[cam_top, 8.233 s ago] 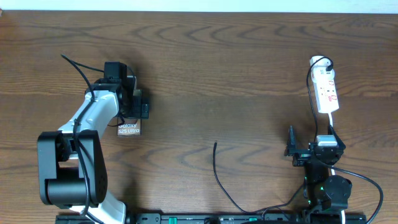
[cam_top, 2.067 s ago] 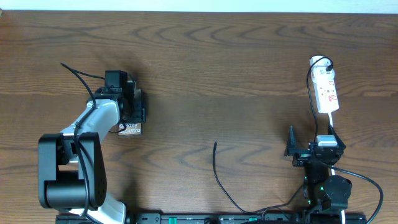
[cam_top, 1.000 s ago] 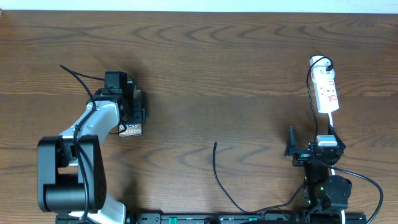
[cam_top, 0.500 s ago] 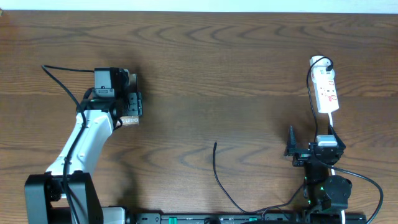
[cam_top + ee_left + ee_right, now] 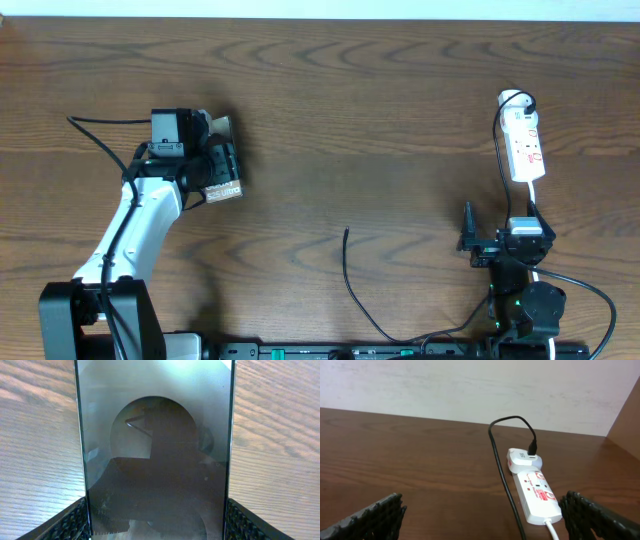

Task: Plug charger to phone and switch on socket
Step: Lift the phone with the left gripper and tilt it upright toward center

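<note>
Now the left tool (image 5: 214,165), clamped on the phone (image 5: 225,189), has twisted it askew; the right tool (image 5: 482,520) stays apart.

Left hand (image 5: 218,168) clamped, right hand (image 5: 485,512) spread wide

My left arm (image 5: 140,225) rose a little; my left gripper (image 5: 213,165) twisted; the phone (image 5: 226,190) clamped in it turned askew, its lettered end shifting rightward, the lettering mostly hidden.
</note>
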You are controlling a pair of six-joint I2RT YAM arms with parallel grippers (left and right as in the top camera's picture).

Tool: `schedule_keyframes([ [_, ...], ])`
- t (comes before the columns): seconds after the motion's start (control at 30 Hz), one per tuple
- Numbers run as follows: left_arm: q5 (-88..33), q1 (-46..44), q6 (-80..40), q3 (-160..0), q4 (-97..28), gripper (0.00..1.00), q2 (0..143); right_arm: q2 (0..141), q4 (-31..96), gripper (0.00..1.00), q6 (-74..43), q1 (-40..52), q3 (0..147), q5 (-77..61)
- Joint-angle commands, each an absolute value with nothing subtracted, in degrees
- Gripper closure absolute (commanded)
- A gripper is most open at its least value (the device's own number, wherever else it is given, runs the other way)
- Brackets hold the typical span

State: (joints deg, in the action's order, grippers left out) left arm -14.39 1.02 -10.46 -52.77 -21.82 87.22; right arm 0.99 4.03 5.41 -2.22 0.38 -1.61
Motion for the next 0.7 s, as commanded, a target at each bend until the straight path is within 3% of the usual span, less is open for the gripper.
schedule_keyframes([
  [0.0, -17.6, 1.0, -19.8, -53.2, -21.5, 0.93, 86.0, 0.8, 4.3, 0.01, 4.8, -1.8, 0.3, -1.4],
  [0.2, -18.8, 1.0, -28.5, -53.2, -21.7, 0.93, 86.0, 0.8, 4.3, 0.01, 4.8, -1.8, 0.3, -1.5],
  [0.67, -36.6, 1.0, -45.1, -53.2, -21.5, 0.93, 86.0, 0.8, 4.3, 0.01, 4.8, -1.8, 0.3, -1.5],
])
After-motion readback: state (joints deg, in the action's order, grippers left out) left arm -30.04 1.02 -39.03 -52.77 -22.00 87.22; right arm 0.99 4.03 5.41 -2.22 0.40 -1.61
